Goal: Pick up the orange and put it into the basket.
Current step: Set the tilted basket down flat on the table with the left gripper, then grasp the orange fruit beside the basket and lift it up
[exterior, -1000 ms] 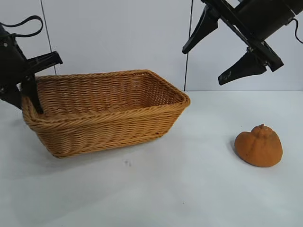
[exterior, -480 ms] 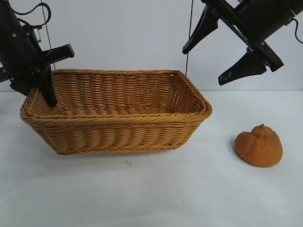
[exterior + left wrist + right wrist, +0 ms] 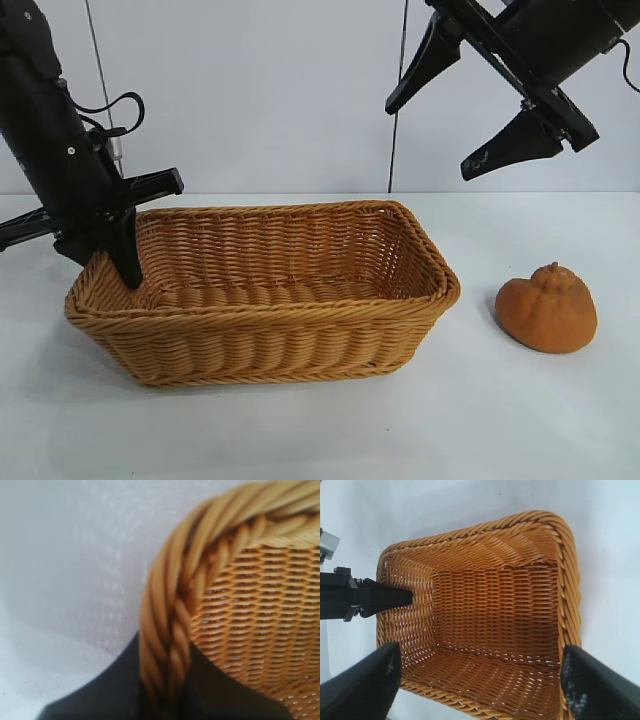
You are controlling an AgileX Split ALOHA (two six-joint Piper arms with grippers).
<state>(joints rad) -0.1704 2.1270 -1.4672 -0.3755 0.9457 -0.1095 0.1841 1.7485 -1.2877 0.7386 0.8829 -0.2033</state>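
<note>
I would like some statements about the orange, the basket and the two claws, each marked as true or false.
1. The orange lies inside the basket. False: it sits on the table, beside the basket's right end.
2. The left claw grips the basket's left rim. True: one finger is inside, the rim between.
3. The right claw holds the orange. False: it hangs open in the air, holding nothing.
4. The basket is empty. True: the right wrist view shows only its woven floor.
5. The basket lies tipped on its side. False: it stands upright on the table.
</note>
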